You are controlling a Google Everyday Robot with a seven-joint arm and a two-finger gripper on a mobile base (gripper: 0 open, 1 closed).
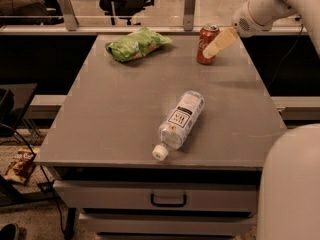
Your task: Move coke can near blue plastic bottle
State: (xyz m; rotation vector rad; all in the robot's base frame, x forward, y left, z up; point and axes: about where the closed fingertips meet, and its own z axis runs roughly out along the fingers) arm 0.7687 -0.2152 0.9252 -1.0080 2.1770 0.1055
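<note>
A green snack bag (136,44) lies at the far left of the counter (100,124), well apart from everything the task concerns. Nearer the front edge, about mid-counter, the clear plastic water bottle (181,119) lies on its side, its white cap pointing toward the front and its label facing up. The coke can (203,40) stands upright near the far edge, right of centre, well apart from the bottle. The gripper (215,46) reaches in from the upper right and is still above the table, nearer the camera than the can, overlapping it in this view. I cannot tell how far open it is, nor whether it has hold of the can.

The step in hand looks like securing the can. It should go best with the grip centred on the can's body, square to it and low enough not to tip it, closing firmly only once the can sits fully between the jaws. A push from the right side alone could knock the can over or slide it toward the far edge. Then lift clear, carry it forward and left, and set it down upright just beside the bottle. Because the bottle is on its side it may roll if bumped, so place the can without nudging it.
</note>
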